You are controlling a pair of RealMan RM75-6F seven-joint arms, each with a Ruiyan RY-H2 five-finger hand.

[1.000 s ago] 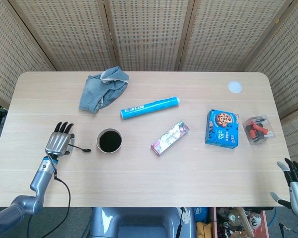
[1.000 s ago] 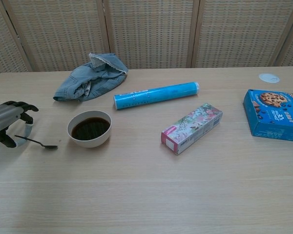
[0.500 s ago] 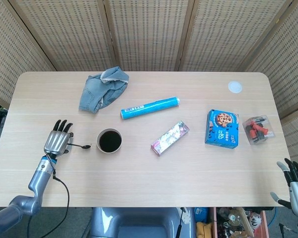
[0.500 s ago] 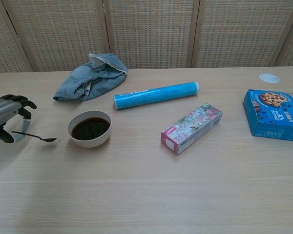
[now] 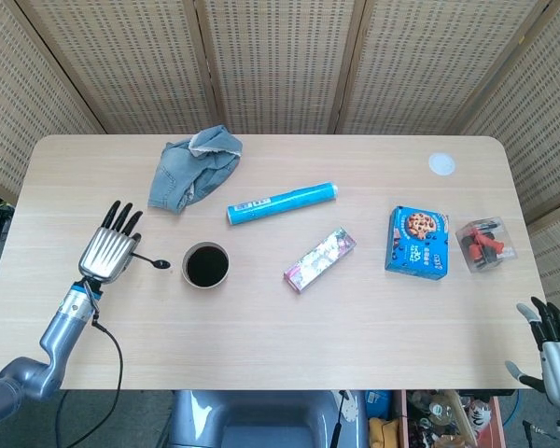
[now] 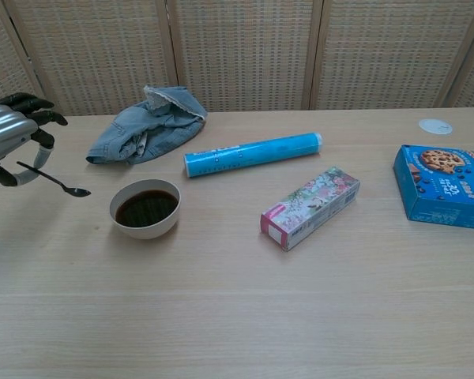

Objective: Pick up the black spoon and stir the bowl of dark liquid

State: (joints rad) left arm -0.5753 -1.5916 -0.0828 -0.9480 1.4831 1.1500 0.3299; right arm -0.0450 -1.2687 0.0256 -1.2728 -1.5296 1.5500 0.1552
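My left hand (image 5: pixel 110 248) (image 6: pixel 13 137) pinches the handle of the black spoon (image 5: pixel 150 262) (image 6: pixel 56 181) and holds it above the table, left of the bowl. The spoon's head points right toward the white bowl of dark liquid (image 5: pixel 206 265) (image 6: pixel 145 208) and hangs just short of its rim. My right hand (image 5: pixel 553 347) shows only at the bottom right corner of the head view, over the table's front right corner, fingers apart and holding nothing.
A crumpled denim cloth (image 5: pixel 194 166) lies behind the bowl. A blue roll (image 5: pixel 283 202), a flowered box (image 5: pixel 319 259), a blue cookie box (image 5: pixel 418 243), a clear box of red parts (image 5: pixel 485 243) and a white disc (image 5: pixel 441 164) lie to the right.
My left hand has lifted the spoon off the table and raised it, carrying it slightly toward the bowl. The right hand has not moved.
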